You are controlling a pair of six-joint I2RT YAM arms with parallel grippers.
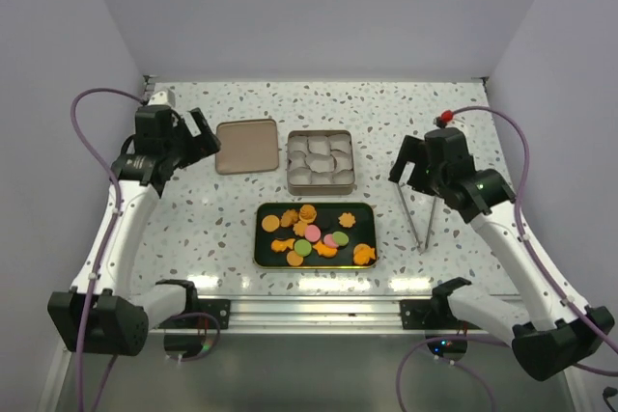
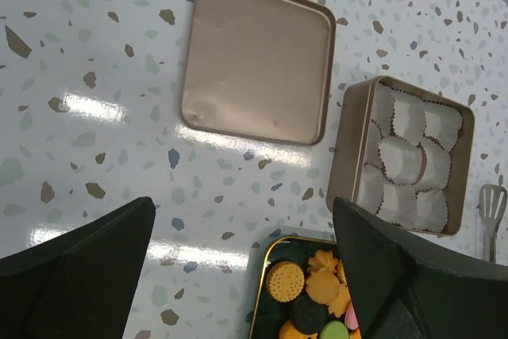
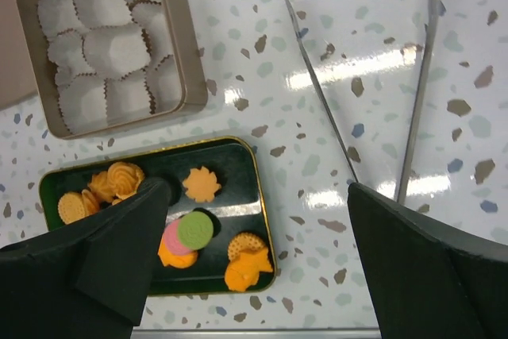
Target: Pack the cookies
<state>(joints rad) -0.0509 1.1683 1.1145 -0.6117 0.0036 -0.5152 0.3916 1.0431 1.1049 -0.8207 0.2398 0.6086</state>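
The cookies point(image 1: 313, 233) lie loose on a black tray with a gold rim point(image 1: 365, 236) at the table's front middle: orange rounds and flower shapes, with pink and green rounds among them. In the left wrist view the cookies point(image 2: 305, 291) show at the bottom edge, and in the right wrist view the cookies point(image 3: 195, 229) sit low and left of centre. My left gripper point(image 1: 198, 142) point(image 2: 242, 204) hangs open above the table, left of the lid. On the right my right gripper point(image 1: 413, 169) point(image 3: 258, 186) is open too, above the table by the tongs. Neither holds anything.
A square tin point(image 1: 291, 163) point(image 2: 349, 140) point(image 3: 178, 37) filled with white paper cups stands behind the tray. Its flat lid point(image 1: 245, 146) point(image 2: 255, 57) lies to the tin's left. Metal tongs point(image 1: 417, 219) point(image 2: 492, 212) point(image 3: 317, 85) lie on the table right of the tray.
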